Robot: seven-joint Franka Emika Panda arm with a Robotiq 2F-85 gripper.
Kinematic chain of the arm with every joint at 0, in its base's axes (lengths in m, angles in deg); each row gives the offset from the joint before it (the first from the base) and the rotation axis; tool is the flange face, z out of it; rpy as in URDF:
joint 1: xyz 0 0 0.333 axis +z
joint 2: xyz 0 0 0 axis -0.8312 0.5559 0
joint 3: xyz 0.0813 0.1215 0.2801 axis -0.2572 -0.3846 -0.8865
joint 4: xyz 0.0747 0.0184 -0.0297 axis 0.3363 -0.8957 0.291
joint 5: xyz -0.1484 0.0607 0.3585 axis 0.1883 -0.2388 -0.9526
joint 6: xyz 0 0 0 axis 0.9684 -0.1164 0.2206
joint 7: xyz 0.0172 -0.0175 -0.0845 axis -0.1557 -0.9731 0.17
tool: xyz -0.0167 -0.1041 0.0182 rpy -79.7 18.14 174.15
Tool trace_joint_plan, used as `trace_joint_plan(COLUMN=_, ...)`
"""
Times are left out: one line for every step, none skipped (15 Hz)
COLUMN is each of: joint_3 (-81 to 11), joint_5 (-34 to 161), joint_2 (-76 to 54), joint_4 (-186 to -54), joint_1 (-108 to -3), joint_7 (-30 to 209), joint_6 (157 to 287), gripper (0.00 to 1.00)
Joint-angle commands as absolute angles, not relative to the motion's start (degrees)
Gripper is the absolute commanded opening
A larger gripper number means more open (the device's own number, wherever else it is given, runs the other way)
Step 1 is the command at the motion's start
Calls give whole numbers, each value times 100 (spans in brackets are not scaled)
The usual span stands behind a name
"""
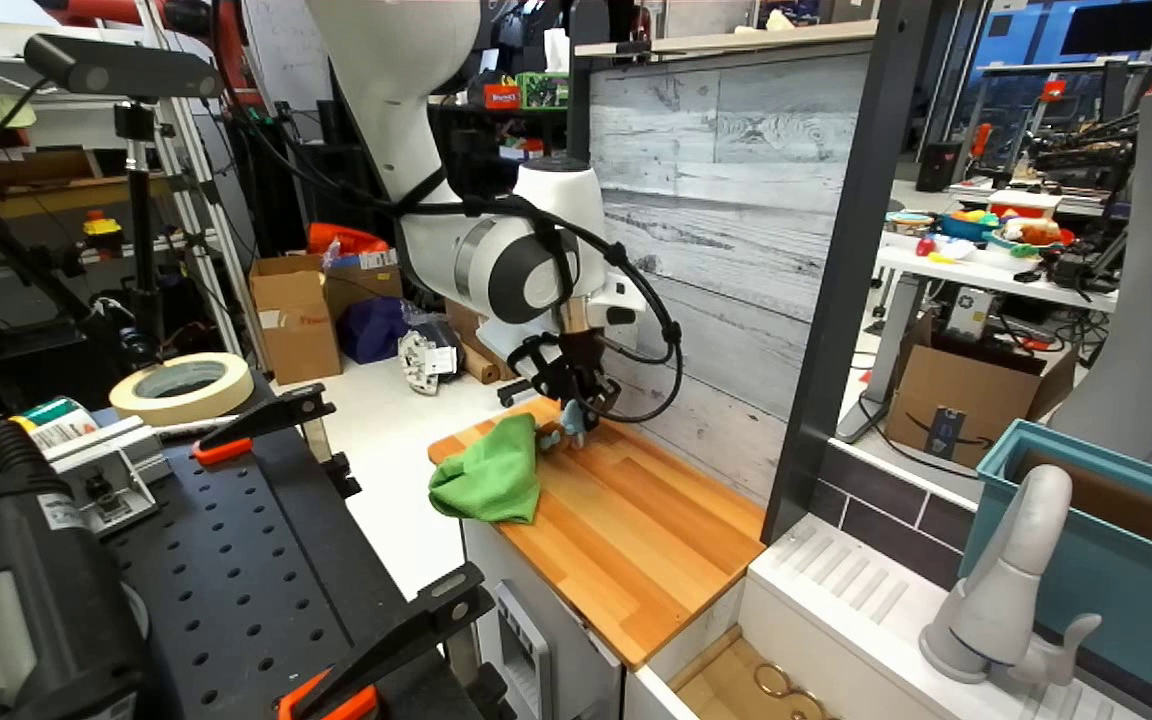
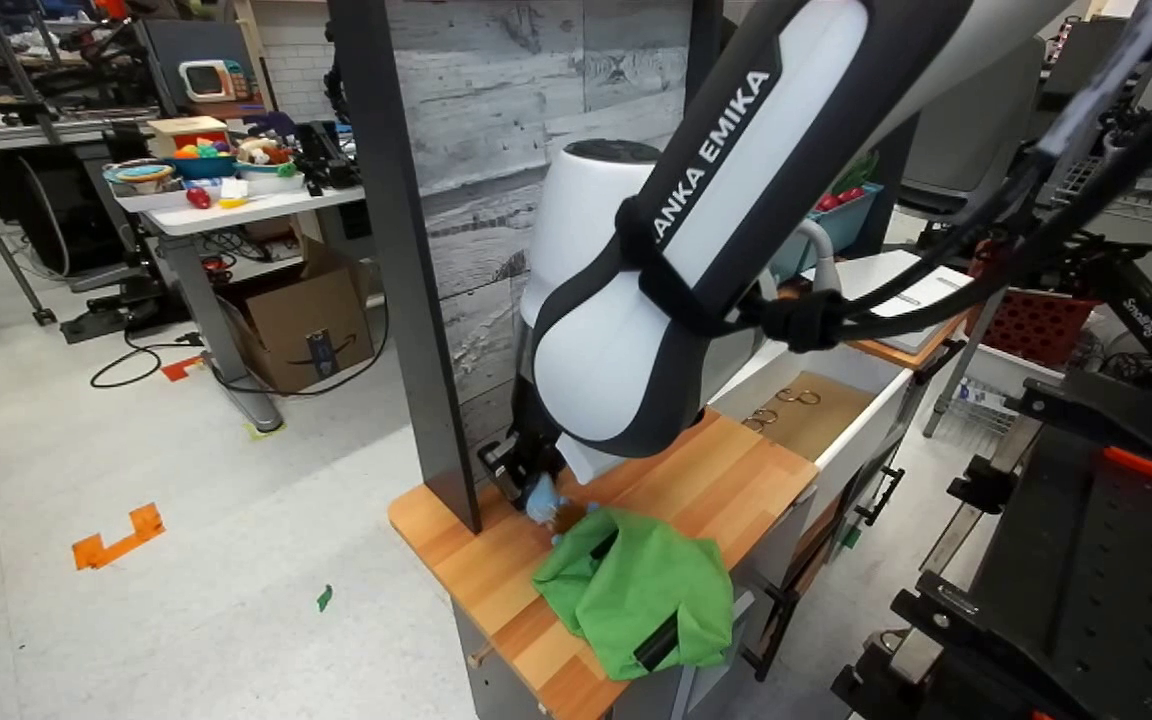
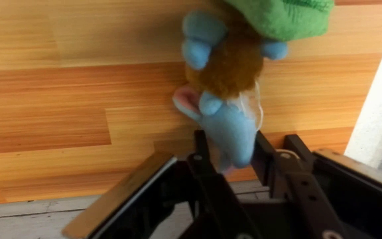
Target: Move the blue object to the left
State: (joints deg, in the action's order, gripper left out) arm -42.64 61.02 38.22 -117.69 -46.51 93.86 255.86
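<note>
Blue plush toy (image 3: 229, 124), part brown fur, is on the wooden surface (image 1: 656, 530), its blue end between the jaws; whether that end is raised I cannot tell. The jaws stand narrow, only as far apart as the blue end, and hold it from both sides. In the wrist view, with 12 at the top, the toy stretches from the jaws toward 12 o'clock, a pink-lined flap pointing to 10. A green cloth (image 1: 491, 472) sits right beside the toy, at 8 o'clock in an exterior view; in the wrist view, at 1 o'clock, its edge covers some of the fur. A grey plank panel (image 1: 726, 215) rises along the surface at 1 o'clock, a barrier on that side. The white arm (image 1: 436, 245) reaches in from 11 o'clock, and a black cable (image 1: 673, 332) loops low near the jaws at 2 o'clock. Well apart, at 4 o'clock, stand a pale faucet (image 1: 1001, 580) and a teal bin (image 1: 1136, 600). A white-walled basin (image 2: 841, 400), in an exterior view, adjoins the surface at 2 o'clock.
</note>
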Motion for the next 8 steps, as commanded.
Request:
trace_joint_plan(joint_3=-4252, joint_5=6004, joint_2=3634, joint_4=-11998, joint_1=-4619, joint_7=9271, joint_6=25738, gripper=69)
trace_joint_plan(joint_3=-4273, joint_5=6008, joint_2=3544, joint_4=-12150, joint_1=-4644, joint_7=9245, joint_6=25883, gripper=75)
trace_joint_plan(joint_3=-4267, joint_5=6011, joint_2=3407, joint_4=-12384, joint_1=-4652, joint_7=9235, joint_6=26102, gripper=84)
trace_joint_plan(joint_3=-4259, joint_5=6019, joint_2=3262, joint_4=-12633, joint_1=-4656, joint_7=9217, joint_6=26338, gripper=90)
trace_joint_plan(joint_3=-4248, joint_5=6028, joint_2=3077, joint_4=-12951, joint_1=-4663, joint_7=9192, joint_6=26575, gripper=98)
trace_joint_plan(joint_3=-4311, joint_5=6049, joint_2=2906, joint_4=-13237, joint_1=-4728, joint_7=9105, joint_6=26730, gripper=100)
trace_joint_plan(joint_3=-4374, joint_5=6128, joint_2=2709, joint_4=-13564, joint_1=-4811, joint_7=8941, joint_6=26803, gripper=100)
trace_joint_plan(joint_3=-4252, joint_5=5998, joint_2=3308, joint_4=-12697, joint_1=-4645, joint_7=9119, joint_6=26546, gripper=100)
